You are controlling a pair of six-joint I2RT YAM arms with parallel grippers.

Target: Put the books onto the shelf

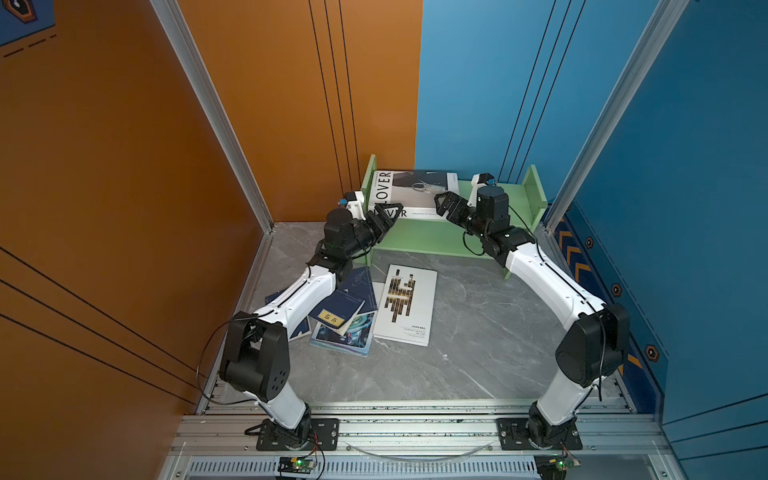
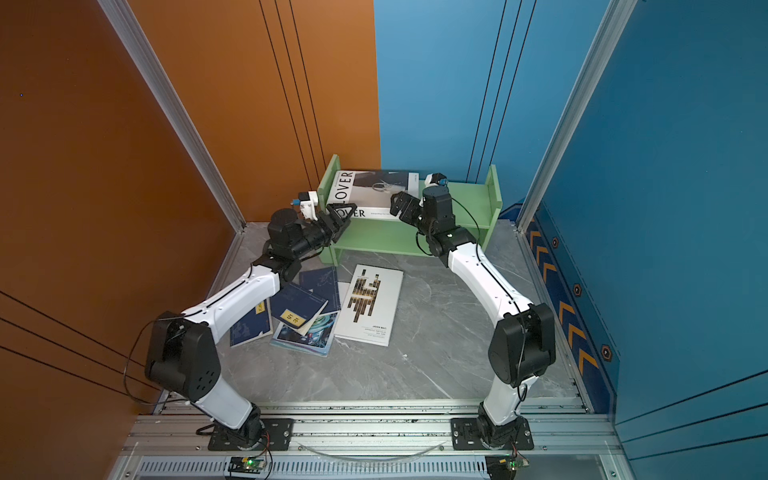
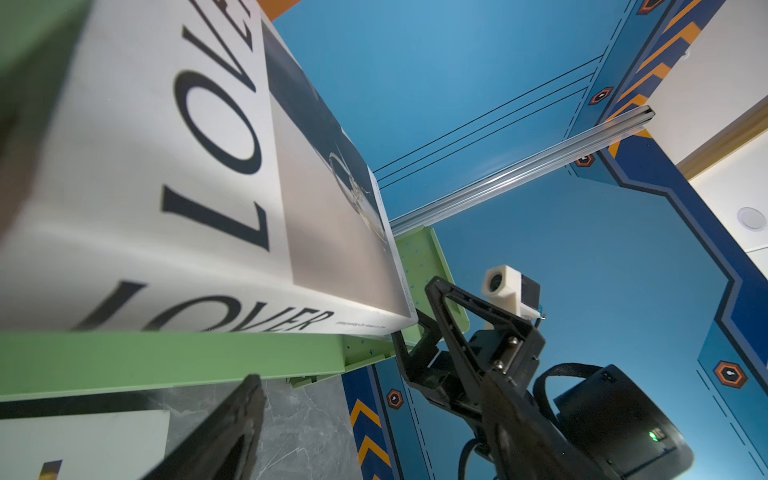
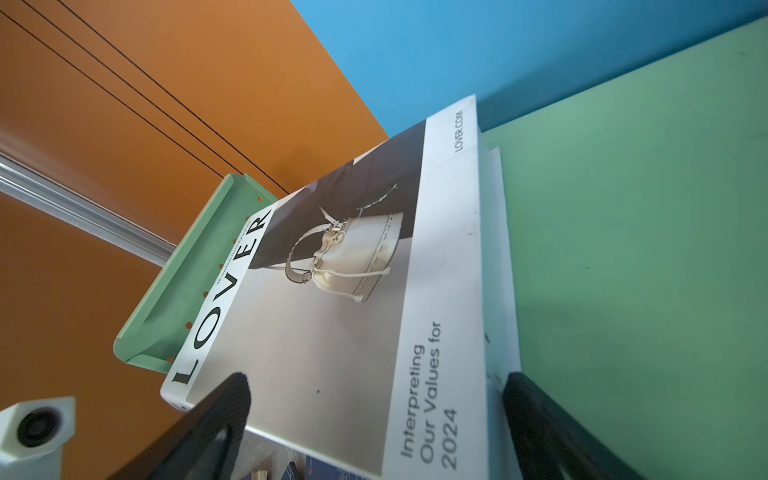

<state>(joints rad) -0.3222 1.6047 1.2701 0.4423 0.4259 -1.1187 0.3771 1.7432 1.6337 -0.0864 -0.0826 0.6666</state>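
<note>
Overhead, in both top views, seeing the LOVER book (image 1: 415, 189) lying flat on the upper tier of the shelf (image 1: 513, 197), sitting at the end by the left side panel, lettered spine facing forward. Noting the left gripper (image 1: 388, 221) poised at the front left corner of that book, fingers spread wide, one overlapping the spine lettering, one sitting lower by the tier's edge. Noting the right gripper (image 1: 448, 208) hovering at the front right corner, fingers likewise wide. Spotting the other books lying on the table (image 1: 478, 332) in front of the shelf: a white book (image 1: 409, 305) flat, a teal magazine (image 1: 349, 336) beside it, navy books (image 1: 338, 309) piled partly over the magazine and partly under the left arm.

Moving to the left wrist view, finding the book's spine on the left of the frame, resting on the green board, with one black finger (image 3: 232, 424) sitting below the board's front edge and clear of the book; not managing to place the second finger, given the blur.

Turning to the right wrist view, seeing the cover running away from the camera, one finger (image 4: 208, 419) hanging over its near part, the opposite finger (image 4: 536, 419) sitting just beside the page edge above the bare green tier, the front right corner lying between them; contact impossible to tell.
</note>
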